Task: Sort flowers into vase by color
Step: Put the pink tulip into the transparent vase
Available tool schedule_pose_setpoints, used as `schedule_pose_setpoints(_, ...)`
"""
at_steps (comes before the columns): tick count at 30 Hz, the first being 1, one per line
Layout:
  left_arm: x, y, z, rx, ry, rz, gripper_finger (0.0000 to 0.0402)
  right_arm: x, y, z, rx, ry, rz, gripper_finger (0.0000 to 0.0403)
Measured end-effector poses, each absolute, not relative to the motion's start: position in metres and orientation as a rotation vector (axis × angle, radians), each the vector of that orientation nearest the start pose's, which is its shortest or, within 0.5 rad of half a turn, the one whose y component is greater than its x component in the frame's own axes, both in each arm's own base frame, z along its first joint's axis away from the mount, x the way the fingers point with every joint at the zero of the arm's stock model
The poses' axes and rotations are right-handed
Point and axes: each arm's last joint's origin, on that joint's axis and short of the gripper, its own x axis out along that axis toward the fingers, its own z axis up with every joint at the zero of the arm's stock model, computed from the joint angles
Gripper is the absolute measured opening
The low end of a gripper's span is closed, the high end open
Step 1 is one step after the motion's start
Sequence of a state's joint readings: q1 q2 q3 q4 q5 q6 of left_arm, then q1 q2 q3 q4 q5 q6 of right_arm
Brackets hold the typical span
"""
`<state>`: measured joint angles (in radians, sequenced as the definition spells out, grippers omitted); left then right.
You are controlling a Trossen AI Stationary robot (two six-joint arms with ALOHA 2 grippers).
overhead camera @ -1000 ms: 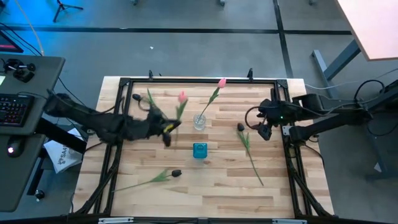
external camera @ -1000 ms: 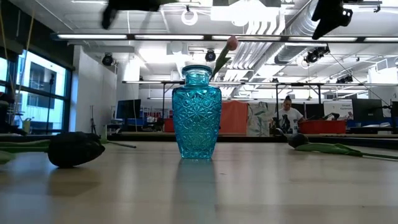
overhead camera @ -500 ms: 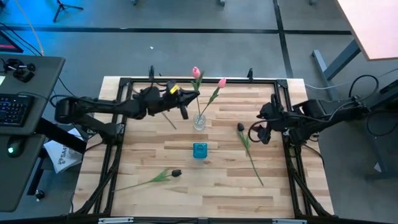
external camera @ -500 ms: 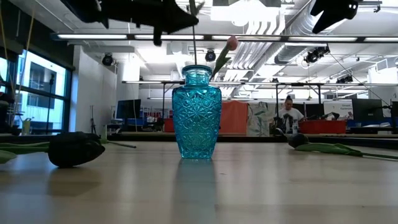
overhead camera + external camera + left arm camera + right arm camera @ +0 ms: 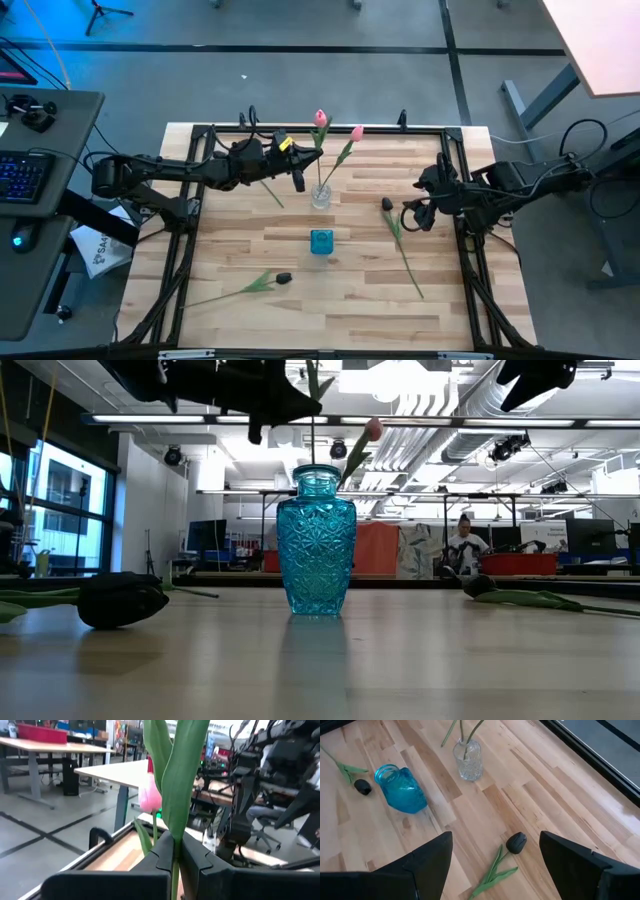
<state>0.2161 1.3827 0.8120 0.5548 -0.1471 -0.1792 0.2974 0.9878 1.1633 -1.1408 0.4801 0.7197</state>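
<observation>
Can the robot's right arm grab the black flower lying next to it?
Probably yes. The right end effector is open and empty, and the dark tulip lies on bare table close beside it, nothing between them.

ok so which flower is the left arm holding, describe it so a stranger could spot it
Start at the clear glass vase near the wooden table's far edge. The left gripper beside it pinches a green-stemmed pink tulip, stem down into the vase. Its vase-mate, the other pink tulip, leans free; the dark tulips lie flat.
</observation>
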Motion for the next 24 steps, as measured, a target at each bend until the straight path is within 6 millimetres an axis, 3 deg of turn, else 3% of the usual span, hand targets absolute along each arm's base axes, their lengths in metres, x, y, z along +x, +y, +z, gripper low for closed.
schedule_pose_setpoints(13, 0.308, 0.071, 0.254, -0.252, 0.101, 0.364, 0.0004, 0.154, 0.032, 0.348, 0.270, 0.781, -0.504, 0.0296)
schedule_pose_setpoints(24, 0.291, 0.063, 0.257, -0.284, 0.249, 0.373, 0.0125, 0.153, 0.032, 0.347, 0.239, 0.797, -0.498, 0.0296)
